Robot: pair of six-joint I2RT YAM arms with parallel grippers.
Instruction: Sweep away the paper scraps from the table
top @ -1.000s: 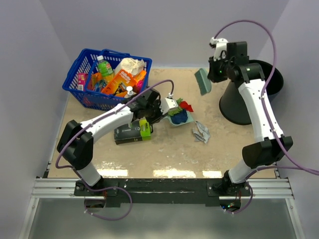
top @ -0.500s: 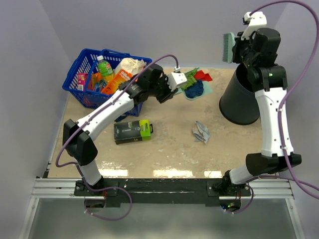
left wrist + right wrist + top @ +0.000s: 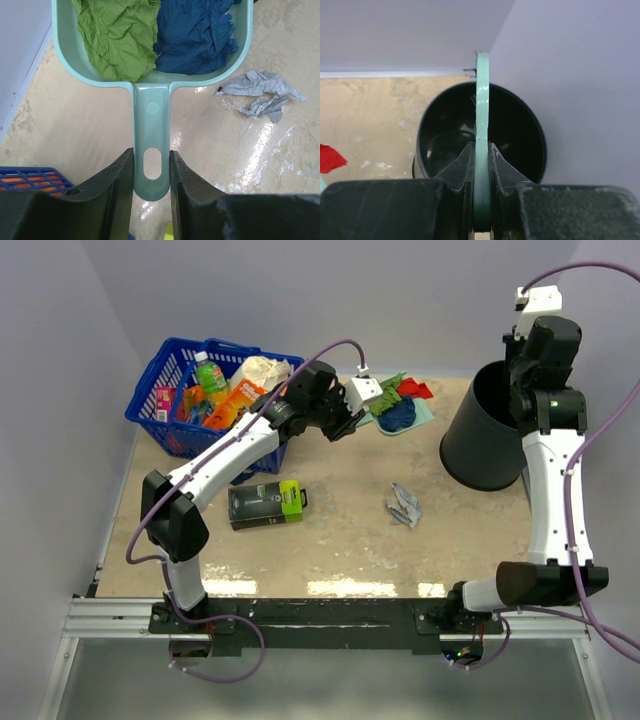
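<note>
The overhead camera looked down from behind both bases over the table [image 3: 340, 550]. The left wrist camera peered closely past the left claw [image 3: 151, 167] at the dustpan [image 3: 151, 120] ahead; the right, past the right claw [image 3: 481, 160] and brush [image 3: 482, 100] into the bin [image 3: 520, 135] beyond. Overhead also showed dustpan and bin.

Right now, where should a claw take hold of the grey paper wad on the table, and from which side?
Grip the grey paper wad across its crumpled middle, coming straight down from above. It lies low and spread out on the table, apart from other things, so its edges probably offer little to pinch.
</note>
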